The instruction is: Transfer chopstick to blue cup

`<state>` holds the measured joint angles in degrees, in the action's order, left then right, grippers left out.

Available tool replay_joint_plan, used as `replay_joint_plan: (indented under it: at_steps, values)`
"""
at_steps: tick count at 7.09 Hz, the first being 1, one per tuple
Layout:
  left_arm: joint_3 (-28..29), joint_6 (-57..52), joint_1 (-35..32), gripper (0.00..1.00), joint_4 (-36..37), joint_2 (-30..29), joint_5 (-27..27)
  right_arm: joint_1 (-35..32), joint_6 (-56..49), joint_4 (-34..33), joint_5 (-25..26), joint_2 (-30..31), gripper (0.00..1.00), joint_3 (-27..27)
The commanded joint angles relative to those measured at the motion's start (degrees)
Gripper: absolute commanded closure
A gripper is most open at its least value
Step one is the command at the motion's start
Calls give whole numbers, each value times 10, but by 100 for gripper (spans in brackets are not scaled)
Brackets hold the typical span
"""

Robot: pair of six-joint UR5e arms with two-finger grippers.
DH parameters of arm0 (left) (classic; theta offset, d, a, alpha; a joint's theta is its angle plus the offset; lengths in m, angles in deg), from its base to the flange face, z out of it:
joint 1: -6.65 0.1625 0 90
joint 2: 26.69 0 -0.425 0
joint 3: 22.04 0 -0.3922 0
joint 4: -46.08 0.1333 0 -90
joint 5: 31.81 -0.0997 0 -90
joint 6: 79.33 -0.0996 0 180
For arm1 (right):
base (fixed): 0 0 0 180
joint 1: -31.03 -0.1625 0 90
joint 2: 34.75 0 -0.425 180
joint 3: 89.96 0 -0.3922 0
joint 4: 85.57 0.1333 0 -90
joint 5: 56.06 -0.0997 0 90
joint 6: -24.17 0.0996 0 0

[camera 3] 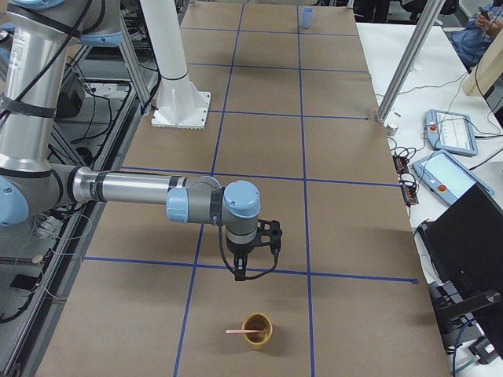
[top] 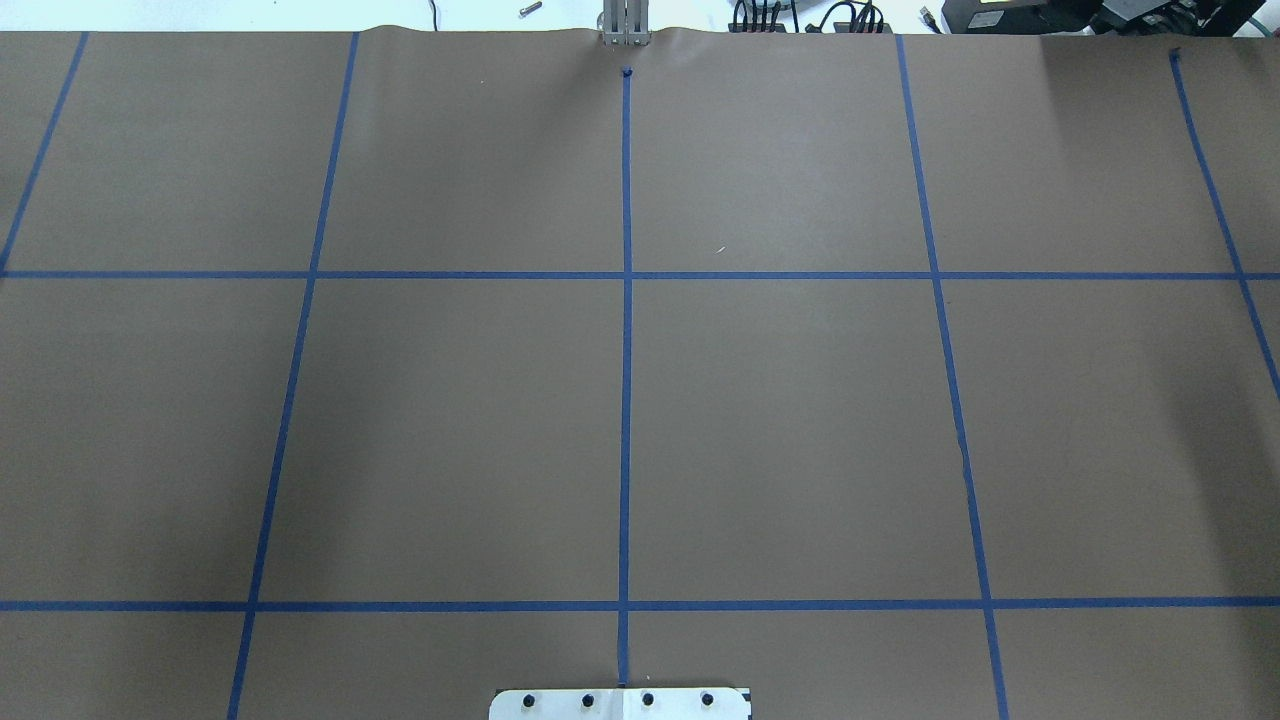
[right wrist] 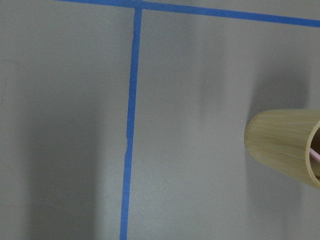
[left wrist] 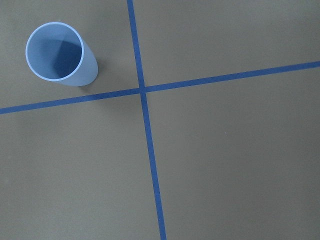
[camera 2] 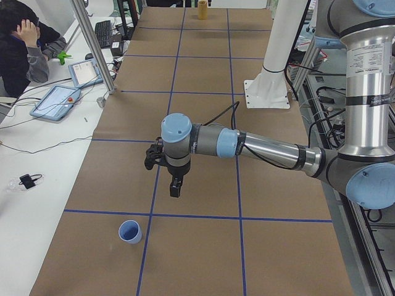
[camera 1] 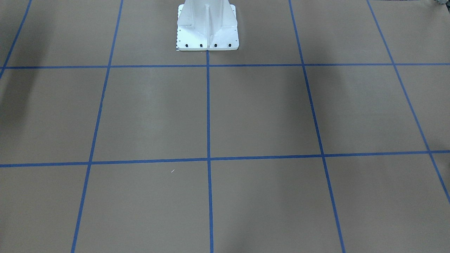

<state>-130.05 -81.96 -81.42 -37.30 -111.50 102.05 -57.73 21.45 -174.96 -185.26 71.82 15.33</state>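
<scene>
Brown-papered table [top: 800, 400], blue tape grid. The chopstick [camera 3: 236, 332] leans in a tan cup [camera 3: 257, 330] at the robot's right end, free end out for grasping. The right gripper [camera 3: 239, 271] hangs near it. The left gripper [camera 2: 175, 188] hangs near the blue cup [left wrist: 55, 52], likely staged to receive. Jaw state cannot be told for either.

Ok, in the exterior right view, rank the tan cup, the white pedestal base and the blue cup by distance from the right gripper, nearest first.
1. tan cup, just beyond the right gripper, at the table's near end.
2. white pedestal base, mid-table, on the robot's side.
3. blue cup, at the far end.
</scene>
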Motion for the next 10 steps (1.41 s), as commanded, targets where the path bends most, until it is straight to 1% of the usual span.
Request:
replay_joint_plan:
  at_steps: [1,2,4,5,7,8,9,10]
  values:
    - [0,0,0,1,1,1,0,0,-1,1,0,0,0,0]
    - [0,0,0,1,1,2,3,0,-1,1,-2,0,0,2]
    - [-4,0,0,1,0,2,1,-2,-1,1,-48,2,0,10]
    - [-9,0,0,1,0,3,1,-2,0,2,-47,1,0,9]
    - [-16,3,-4,1,-4,-9,3,-2,2,4,-53,-10,0,26]
    - [-18,4,-4,1,-22,-27,4,-2,3,15,-54,-13,0,41]
    - [-11,4,-4,1,-84,-43,1,-2,4,63,-51,-15,0,50]
    - [23,6,-4,1,-159,-55,3,-2,4,137,-48,-19,0,25]
